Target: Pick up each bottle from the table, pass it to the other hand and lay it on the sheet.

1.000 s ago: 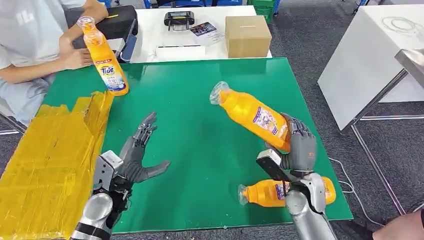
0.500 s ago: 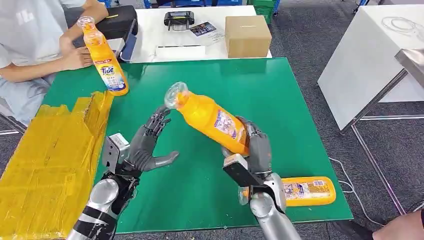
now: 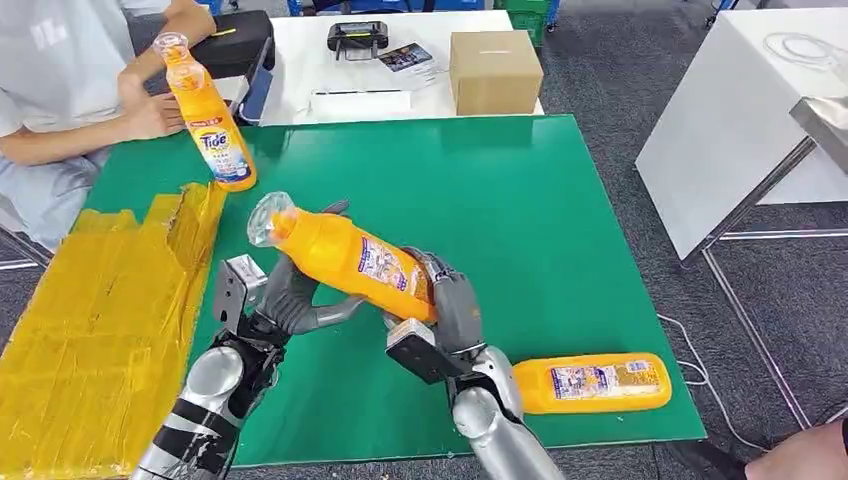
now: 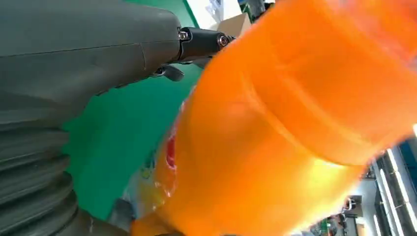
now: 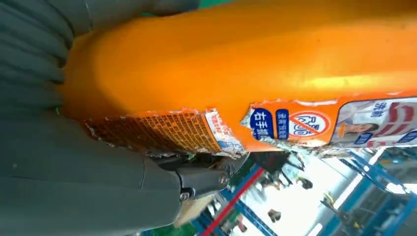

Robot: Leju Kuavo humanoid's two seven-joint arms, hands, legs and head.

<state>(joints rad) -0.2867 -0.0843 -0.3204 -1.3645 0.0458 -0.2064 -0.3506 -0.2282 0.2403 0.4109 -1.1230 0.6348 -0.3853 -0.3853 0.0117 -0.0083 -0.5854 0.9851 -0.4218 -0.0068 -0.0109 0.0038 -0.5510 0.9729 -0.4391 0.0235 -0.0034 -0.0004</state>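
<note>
My right hand (image 3: 455, 305) grips an orange bottle (image 3: 345, 255) by its base and holds it tilted above the green table (image 3: 500, 190), its clear cap pointing up and toward my left side. My left hand (image 3: 290, 300) is spread right under the bottle's upper half, thumb out below it and fingers rising behind it, not closed. The left wrist view has the bottle (image 4: 275, 137) close against the palm. In the right wrist view its labelled body (image 5: 246, 64) lies across my hand (image 5: 74, 172). A second orange bottle (image 3: 590, 382) lies on the table's near right. The yellow sheet (image 3: 100, 320) covers the left.
A third orange bottle (image 3: 210, 120) stands upright at the table's far left corner, beside a seated person (image 3: 60, 80) whose hands rest near it. A cardboard box (image 3: 495, 70) sits on the white table behind. Another white table (image 3: 740, 120) stands to the right.
My right hand has carried the bottle leftward across the table to my left hand. My left hand rose and moved in under the bottle. The lying bottle stayed put.
</note>
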